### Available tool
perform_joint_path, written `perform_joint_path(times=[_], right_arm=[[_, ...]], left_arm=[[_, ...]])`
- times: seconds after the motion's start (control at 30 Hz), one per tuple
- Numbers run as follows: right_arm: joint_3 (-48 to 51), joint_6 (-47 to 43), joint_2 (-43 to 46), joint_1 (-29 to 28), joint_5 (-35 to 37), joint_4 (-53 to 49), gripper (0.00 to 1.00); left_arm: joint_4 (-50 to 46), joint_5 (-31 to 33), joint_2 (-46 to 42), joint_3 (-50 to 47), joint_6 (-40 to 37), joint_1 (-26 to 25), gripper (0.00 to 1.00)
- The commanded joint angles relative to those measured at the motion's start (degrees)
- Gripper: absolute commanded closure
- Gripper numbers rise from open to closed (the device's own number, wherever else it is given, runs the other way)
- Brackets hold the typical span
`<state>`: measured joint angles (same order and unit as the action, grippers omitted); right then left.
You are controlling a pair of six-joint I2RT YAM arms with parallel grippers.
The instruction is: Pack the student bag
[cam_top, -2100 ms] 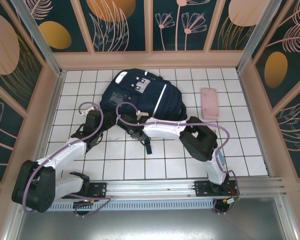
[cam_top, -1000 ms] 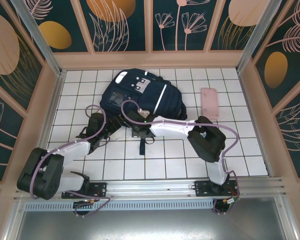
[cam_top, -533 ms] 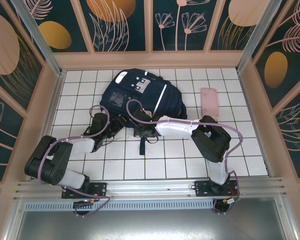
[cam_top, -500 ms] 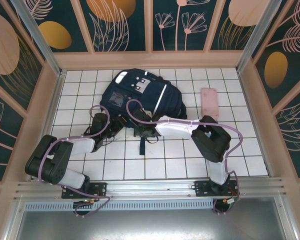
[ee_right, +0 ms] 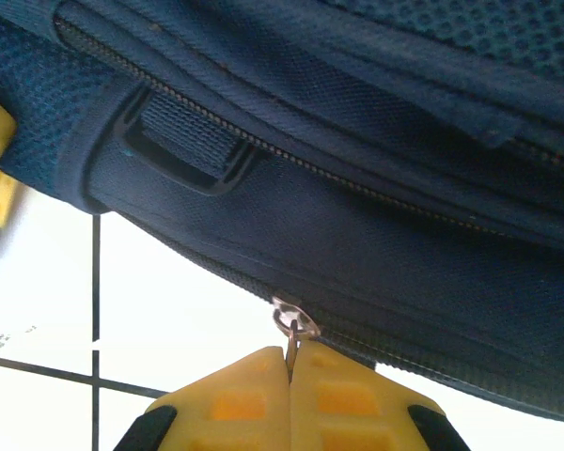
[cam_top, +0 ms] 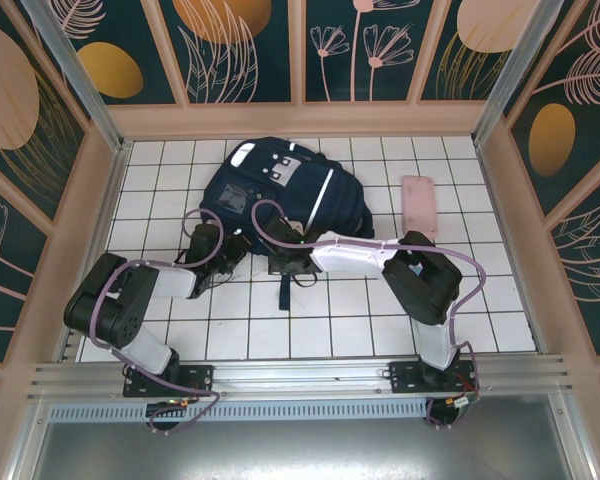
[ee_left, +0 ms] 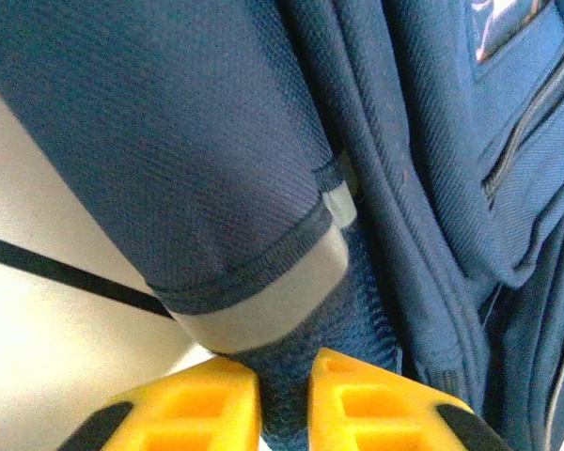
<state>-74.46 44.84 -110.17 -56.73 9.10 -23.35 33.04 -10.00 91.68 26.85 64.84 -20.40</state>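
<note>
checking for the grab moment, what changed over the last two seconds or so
The left gripper moved right, in to the student bag's near left edge, and closed on a fold of its fabric. The right gripper closed early on, then stayed shut on the zipper pull. The bag and the pink case did not move.

My table [cam_top: 480,310] is white tile with dark grid lines. Teal wall panels [cam_top: 240,50] with pink plants and orange ovals surround it; a metal rail [cam_top: 310,372] lines its near edge.
</note>
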Motion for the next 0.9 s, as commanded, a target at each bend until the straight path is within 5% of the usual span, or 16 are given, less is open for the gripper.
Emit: perform_joint_path(times=[0.0,0.07,0.43,0.67,0.87], right_arm=[[1.1,-0.5,2.7,-0.3,4.3,-4.9,1.00],[2.6,-0.3,3.9,-0.3,7.1,-7.3,1.00],[16.6,-1.6,17.1,7.4,14.7,-12.0,1.00],[18.0,-10.3,20.6,14.7,15.6,-6.9,1.00],[15.9,-16.5,20.5,16.2,9.5,-3.6,1.00]], left_arm=[[-0.5,6.1,-0.1,1.9,-1.2,-0.2,0.93],[-1.9,8.7,-0.8,2.1,-2.3,-0.1,1.00],[-6.3,13.2,-1.9,4.2,-7.1,2.1,1.00],[-8.9,13.5,1.2,9.3,-9.8,3.2,1.00],[-10.4,12.8,4.9,14.1,-12.5,4.4,1.00]])
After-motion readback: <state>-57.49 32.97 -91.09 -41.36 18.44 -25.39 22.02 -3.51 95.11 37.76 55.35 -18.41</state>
